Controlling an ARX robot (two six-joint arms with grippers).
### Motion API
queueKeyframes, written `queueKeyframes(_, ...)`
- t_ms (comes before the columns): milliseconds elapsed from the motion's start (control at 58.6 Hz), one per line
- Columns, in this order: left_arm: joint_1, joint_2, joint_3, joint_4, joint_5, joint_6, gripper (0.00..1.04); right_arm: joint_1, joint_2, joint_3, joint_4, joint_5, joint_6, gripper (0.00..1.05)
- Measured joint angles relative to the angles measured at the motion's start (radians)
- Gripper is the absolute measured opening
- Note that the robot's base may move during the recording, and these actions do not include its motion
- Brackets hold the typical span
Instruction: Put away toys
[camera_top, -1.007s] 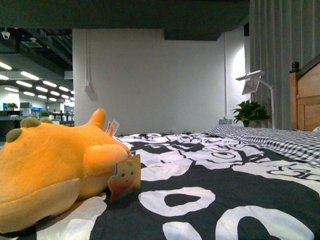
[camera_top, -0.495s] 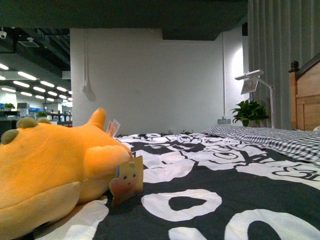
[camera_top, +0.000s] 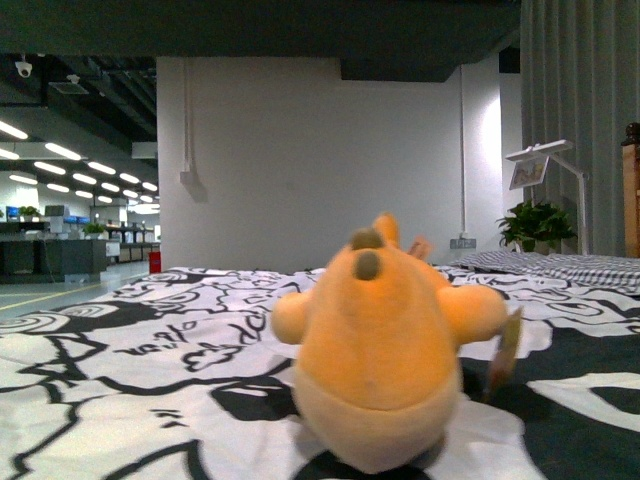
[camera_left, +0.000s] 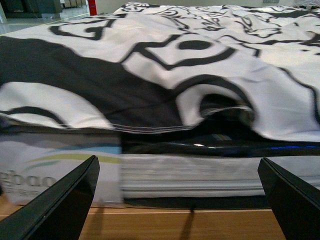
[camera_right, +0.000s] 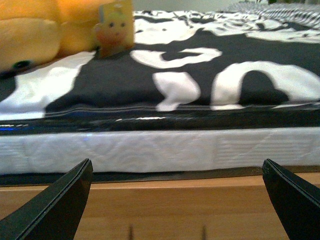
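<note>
An orange-yellow plush toy (camera_top: 385, 345) lies on the black-and-white patterned bed cover (camera_top: 150, 340), close in front of the front camera, head toward it, with a paper tag (camera_top: 502, 352) at its side. In the right wrist view the same toy (camera_right: 45, 30) and its tag (camera_right: 114, 29) sit on top of the cover, beyond the mattress edge. My right gripper (camera_right: 182, 210) is open, low in front of the wooden bed frame (camera_right: 170, 205), holding nothing. My left gripper (camera_left: 185, 200) is open too, facing the mattress side (camera_left: 190, 172), with no toy in its view.
A wooden bed frame rail (camera_left: 175, 225) runs below the mattress. A checked pillow (camera_top: 570, 268) lies at the far right of the bed. Behind stand a potted plant (camera_top: 535, 225), a white lamp (camera_top: 545, 165) and grey curtains (camera_top: 590, 120). An open office area (camera_top: 70, 230) is at the left.
The front view has swung left: the plush toy went from the left edge to the middle of the picture and now faces the camera head-on. The wooden headboard has almost left the view.
</note>
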Motion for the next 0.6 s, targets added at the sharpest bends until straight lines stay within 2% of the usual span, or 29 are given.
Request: queueKeyframes(598,-0.001,0.0,0.0,0.002,-0.001,0.0,0.99,-0.001,0.001,0.0,0.0,-0.004,0.0,1.03)
